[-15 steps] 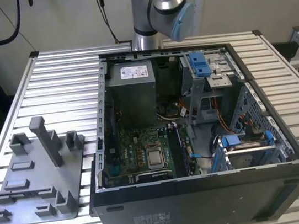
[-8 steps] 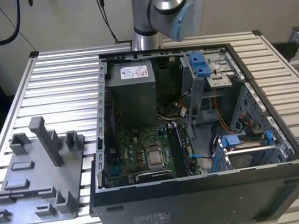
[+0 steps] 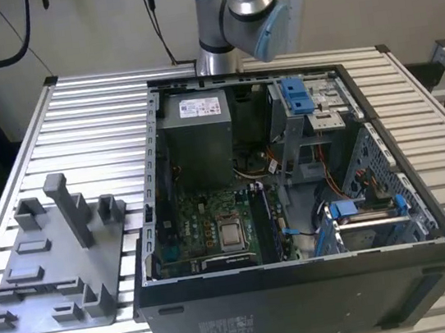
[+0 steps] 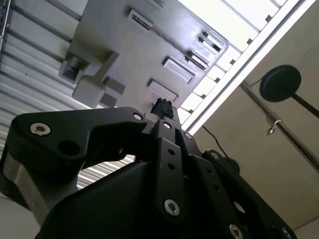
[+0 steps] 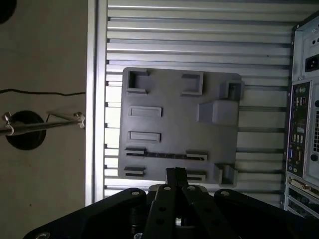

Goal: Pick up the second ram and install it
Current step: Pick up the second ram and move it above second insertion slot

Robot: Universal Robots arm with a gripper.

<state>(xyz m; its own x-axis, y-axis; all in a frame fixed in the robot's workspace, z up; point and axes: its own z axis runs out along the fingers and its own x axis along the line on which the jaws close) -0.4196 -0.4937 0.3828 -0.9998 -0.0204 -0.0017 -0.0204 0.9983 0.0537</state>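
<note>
In the first wrist view a thin dark strip between two brackets of the grey holder tray [image 5: 174, 89] looks like the second ram [image 5: 164, 155] standing on its edge. My gripper [image 5: 175, 173] hangs well above the tray, over its edge beside that strip, and its fingertips are pressed together with nothing between them. The second wrist view shows the same shut gripper [image 4: 162, 107] from behind, with the tray [image 4: 124, 45] far beyond it. In the exterior view the tray [image 3: 47, 274] lies on the slatted table at the exterior view's left.
An open computer case [image 3: 306, 287] stands to the exterior view's right of the tray, its green motherboard [image 3: 206, 227] and long black slots [image 3: 268, 222] exposed. The arm's base [image 3: 234, 16] rises behind the case. The table edge [image 5: 91, 99] runs beside the tray, with floor and a stand foot [image 5: 22, 132] past it.
</note>
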